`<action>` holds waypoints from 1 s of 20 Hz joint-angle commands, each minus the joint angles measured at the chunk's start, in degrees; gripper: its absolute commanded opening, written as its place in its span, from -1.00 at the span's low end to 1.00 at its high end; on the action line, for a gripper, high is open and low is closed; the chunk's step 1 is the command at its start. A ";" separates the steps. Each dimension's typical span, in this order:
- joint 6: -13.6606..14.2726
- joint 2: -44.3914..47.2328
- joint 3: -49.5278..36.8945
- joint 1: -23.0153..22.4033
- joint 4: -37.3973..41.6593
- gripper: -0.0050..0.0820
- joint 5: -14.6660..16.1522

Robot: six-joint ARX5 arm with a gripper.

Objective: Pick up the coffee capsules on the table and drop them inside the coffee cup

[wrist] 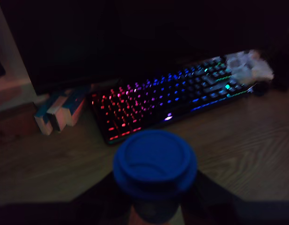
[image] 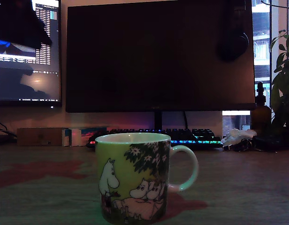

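Observation:
The coffee cup (image: 135,180), a pale yellow-green mug printed with white cartoon figures and a dark leafy tree, stands upright at the front of the table (image: 247,187) with its handle toward the exterior view's right. In the wrist view a dark blue coffee capsule (wrist: 155,161) fills the lower middle, its round face toward the camera. My gripper (wrist: 155,199) is shut on it, one dark finger on each side. The capsule hangs above the wood-grain table (wrist: 247,154), short of the lit keyboard. The mug is out of the wrist view. A dark shape (image: 18,23) at the exterior view's upper left may be my arm.
A backlit keyboard (image: 181,137) (wrist: 167,101) lies behind the mug under a large dark monitor (image: 158,56). Small boxes (wrist: 57,112) sit beside the keyboard. Crumpled white stuff (image: 238,137), a dark bottle (image: 260,112) and a plant (image: 284,79) crowd the exterior view's right.

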 commanded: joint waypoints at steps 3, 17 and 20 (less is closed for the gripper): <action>0.26 -0.68 -2.08 -2.47 -0.07 -0.64 0.59; -0.13 -2.51 -7.67 -24.96 8.48 -0.64 -1.70; -0.44 -2.05 -9.79 -27.96 11.06 -0.64 -1.70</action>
